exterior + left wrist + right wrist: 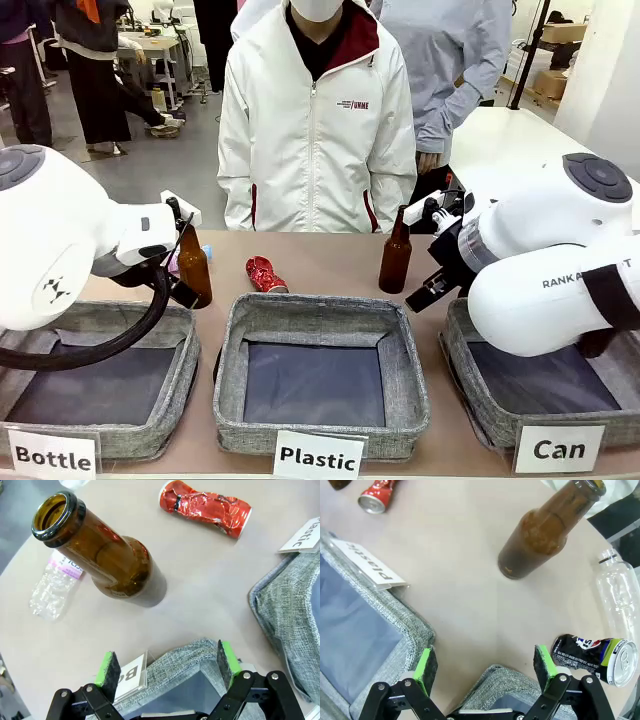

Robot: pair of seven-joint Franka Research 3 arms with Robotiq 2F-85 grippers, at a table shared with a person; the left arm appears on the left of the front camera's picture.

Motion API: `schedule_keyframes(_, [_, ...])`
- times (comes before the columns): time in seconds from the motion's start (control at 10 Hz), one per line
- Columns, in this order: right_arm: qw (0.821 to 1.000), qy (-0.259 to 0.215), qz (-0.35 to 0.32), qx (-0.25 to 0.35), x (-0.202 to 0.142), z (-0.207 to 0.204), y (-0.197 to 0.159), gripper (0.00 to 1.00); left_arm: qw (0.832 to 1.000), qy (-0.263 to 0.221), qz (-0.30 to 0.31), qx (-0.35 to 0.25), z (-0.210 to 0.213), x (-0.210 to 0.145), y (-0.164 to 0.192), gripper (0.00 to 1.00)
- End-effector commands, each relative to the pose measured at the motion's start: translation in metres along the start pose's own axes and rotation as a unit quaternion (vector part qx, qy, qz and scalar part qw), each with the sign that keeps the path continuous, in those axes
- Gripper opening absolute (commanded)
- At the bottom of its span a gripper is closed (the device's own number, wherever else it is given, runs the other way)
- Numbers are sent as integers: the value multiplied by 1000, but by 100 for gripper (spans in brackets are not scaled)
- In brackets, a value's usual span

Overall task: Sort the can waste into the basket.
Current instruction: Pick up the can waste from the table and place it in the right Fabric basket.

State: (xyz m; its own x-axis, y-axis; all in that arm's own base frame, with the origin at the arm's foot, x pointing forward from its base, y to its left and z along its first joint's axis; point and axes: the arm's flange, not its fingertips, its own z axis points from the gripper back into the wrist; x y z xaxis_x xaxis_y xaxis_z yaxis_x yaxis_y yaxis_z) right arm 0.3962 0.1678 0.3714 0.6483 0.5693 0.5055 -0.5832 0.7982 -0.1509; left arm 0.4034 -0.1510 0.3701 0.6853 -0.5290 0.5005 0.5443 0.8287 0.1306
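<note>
Beige tabletop (pixel 320 258). Left pincer (pixel 167 662) and right pincer (pixel 485 662) spread wide, empty. Dark can (pixel 592 655), crushed red can (pixel 205 507) — likely light, thin-walled, slippery; grip across mid-body.

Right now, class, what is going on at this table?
Two robot arms face a waste-sorting job. Both cans lie on the table untouched: the crushed red can beyond the Plastic basket, the dark can close to the right gripper. That gripper and the left gripper are open, holding nothing. The Can basket sits at the robot's right. A person stands at the far side.
</note>
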Motion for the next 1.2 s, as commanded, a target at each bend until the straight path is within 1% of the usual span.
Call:
schedule_keyframes(0.0, [1000, 0, 0, 0, 0, 0, 0, 100, 1000, 0, 0, 0, 0, 0, 0, 100])
schedule_keyframes(1.1, [1000, 0, 0, 0, 0, 0, 0, 100, 1000, 0, 0, 0, 0, 0, 0, 100])
